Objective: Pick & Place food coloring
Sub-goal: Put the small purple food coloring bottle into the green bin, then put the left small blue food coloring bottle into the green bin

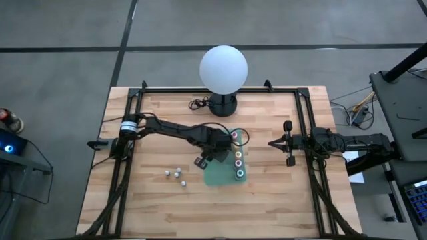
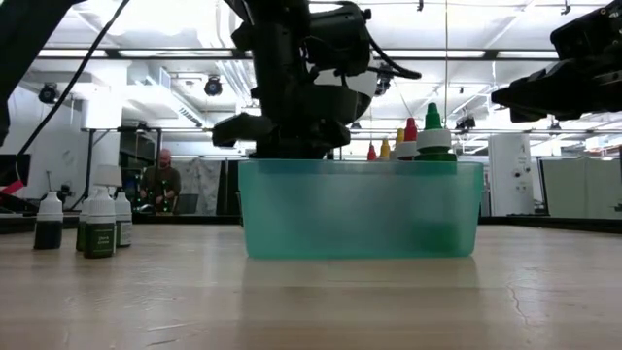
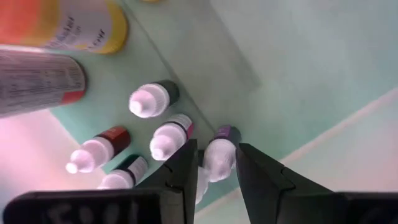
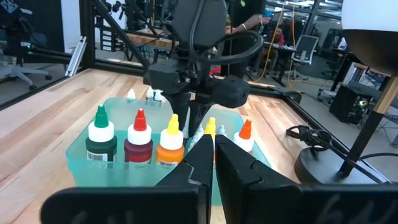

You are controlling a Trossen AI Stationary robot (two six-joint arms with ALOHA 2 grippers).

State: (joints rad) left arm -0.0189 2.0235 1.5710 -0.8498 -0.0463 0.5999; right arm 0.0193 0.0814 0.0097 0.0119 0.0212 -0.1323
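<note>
The small bottle (image 3: 219,158) with the purple label sits between the fingers of the left claw (image 3: 214,168), white cap toward the camera, low in the centre of the left wrist frame. The fingers stand close on either side of it; whether they press it or have just let go I cannot tell, so the claw reads as narrow around the bottle. It is inside the teal bin (image 1: 215,175), at centre frame in the high view, beside five other small bottles (image 3: 149,102) already standing on the bin floor.

By my reading the step in hand is placing: the bottle is down in the bin and the next move calls for opening the fingers cleanly and lifting straight up, without tipping the neighbours, which crowd close.

The small ones are whitish with round tips and dark or coloured labels. Four more (image 1: 176,175) wait on the table at lower left of centre in the high view. Larger bottles (image 4: 138,144) with green, red, orange and yellow tops stand in a row along the bin's right edge.

The right claw (image 1: 279,143) hangs over the table's right side, well apart from the bin, fingers closed together on nothing. A white globe lamp (image 1: 223,68) stands at top centre.
</note>
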